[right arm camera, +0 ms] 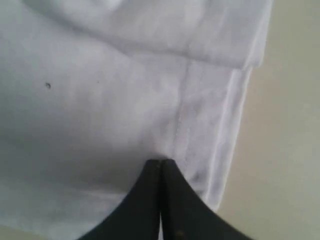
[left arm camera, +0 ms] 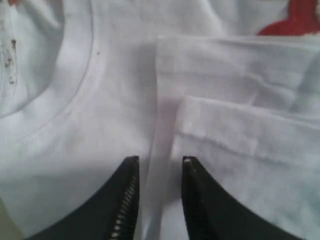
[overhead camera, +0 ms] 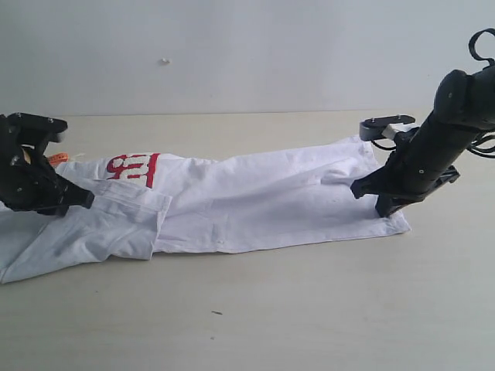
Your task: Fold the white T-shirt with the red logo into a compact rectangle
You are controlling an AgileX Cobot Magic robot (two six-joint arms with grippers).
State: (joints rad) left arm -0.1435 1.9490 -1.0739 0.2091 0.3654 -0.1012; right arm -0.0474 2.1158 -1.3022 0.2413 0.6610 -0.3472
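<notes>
On the tan table (overhead camera: 309, 309), the white T-shirt (overhead camera: 255, 197), folded lengthwise into 1 long band. Long axis across the exterior view, rising slightly to the right: collar end left, hem end right. Near the left end, part of the red logo (overhead camera: 133, 168), face up, half hidden under a folded-over flap. Left gripper (left arm camera: 159, 164) low over the neck end, beside the ribbed collar (left arm camera: 75, 95); jaws parted, astride a folded cloth edge, not pinching it. Right gripper (overhead camera: 365, 188) at the hem end, tips down on the cloth just inside the hem; jaws pressed together, no cloth seen between them.
</notes>
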